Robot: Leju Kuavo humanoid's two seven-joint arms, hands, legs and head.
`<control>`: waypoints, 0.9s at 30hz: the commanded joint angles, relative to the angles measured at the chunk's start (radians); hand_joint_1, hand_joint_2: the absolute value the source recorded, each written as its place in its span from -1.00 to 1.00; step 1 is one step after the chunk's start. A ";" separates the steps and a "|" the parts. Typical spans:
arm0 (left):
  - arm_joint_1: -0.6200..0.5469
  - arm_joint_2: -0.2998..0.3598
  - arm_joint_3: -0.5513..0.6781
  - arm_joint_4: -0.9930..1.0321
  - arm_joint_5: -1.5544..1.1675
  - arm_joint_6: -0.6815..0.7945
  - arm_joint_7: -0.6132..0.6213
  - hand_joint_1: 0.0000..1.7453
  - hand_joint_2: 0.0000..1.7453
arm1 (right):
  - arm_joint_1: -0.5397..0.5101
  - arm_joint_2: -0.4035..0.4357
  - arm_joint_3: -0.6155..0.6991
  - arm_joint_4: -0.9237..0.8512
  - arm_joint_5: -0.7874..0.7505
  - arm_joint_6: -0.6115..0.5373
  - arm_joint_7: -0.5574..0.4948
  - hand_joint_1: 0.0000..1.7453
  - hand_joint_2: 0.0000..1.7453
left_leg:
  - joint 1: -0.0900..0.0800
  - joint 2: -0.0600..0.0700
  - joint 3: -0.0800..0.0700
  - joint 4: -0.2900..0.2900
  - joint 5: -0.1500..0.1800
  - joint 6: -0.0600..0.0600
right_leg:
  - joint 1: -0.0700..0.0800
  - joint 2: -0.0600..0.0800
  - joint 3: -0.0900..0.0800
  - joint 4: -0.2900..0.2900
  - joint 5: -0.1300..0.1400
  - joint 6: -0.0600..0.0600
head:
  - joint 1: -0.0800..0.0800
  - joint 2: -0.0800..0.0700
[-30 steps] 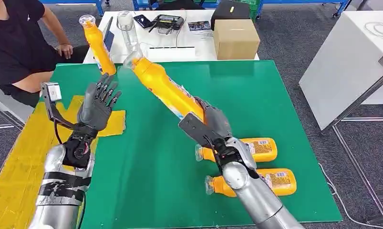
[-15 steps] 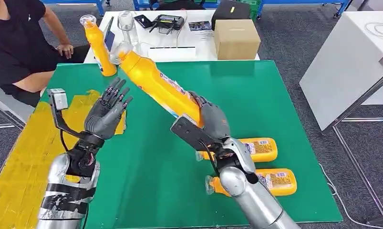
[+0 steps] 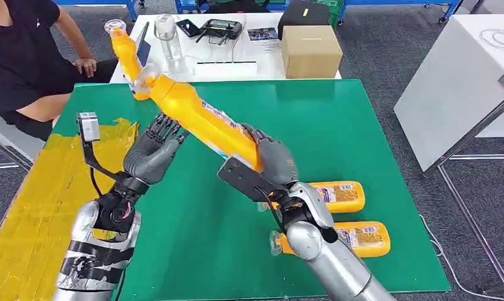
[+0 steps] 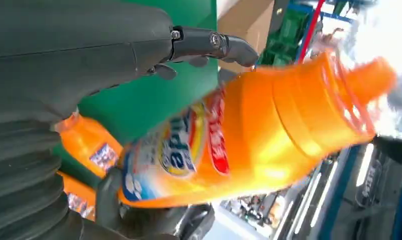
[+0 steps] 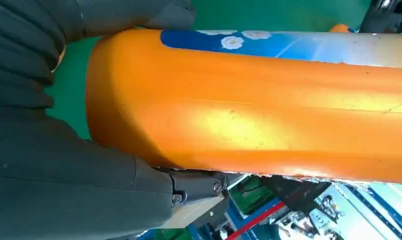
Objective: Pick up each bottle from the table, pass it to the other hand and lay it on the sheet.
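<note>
Orange plastic, long and tapered: the held bottle (image 3: 202,122) slants above the green bench (image 3: 337,125), base low and clear-capped neck pointing up and away toward the robot's left. The right hand (image 3: 273,158) grasps it around the base end, fingers wrapped over the body, the silver forearm rising from the near edge of the bench. In the right wrist view the bottle's orange wall and blue label lie pressed against the grey thumb (image 5: 138,185).

The left hand (image 3: 154,149) is raised just beside the bottle's middle, palm turned toward it, fingers spread and holding nothing; whether the fingertips touch the bottle cannot be told from the head view. In the left wrist view a dark finger (image 4: 209,42) reaches out over the bottle without closing on it.

2 more orange bottles lie on their sides on the bench beside the right forearm, the farther bottle (image 3: 337,195) and the nearer bottle (image 3: 362,238), both with caps toward the robot's left. Another orange bottle (image 3: 125,53) stands upright at the far left corner. The yellow sheet (image 3: 42,194) covers the bench's left side. Beyond, a white table carries a cardboard box (image 3: 310,50), and a person (image 3: 23,56) in black sits at the far left.
</note>
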 commanded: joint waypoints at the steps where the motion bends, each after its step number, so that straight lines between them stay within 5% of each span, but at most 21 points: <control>1: -0.052 0.025 -0.086 0.031 0.036 0.007 0.021 -1.00 1.00 | -0.026 -0.016 0.108 0.042 0.024 0.021 0.014 1.00 1.00 | 0.001 -0.001 0.001 0.000 -0.001 0.000 | 0.001 -0.001 0.002 -0.001 -0.001 -0.001 | 0.000 0.000; 27: -0.098 0.010 -0.113 0.085 0.007 0.031 0.013 -1.00 1.00 | -0.123 -0.011 0.325 0.050 -0.002 0.139 0.011 1.00 1.00 | 0.001 -0.001 0.000 0.001 0.000 0.000 | 0.001 -0.001 0.000 0.000 0.000 -0.001 | 0.000 0.000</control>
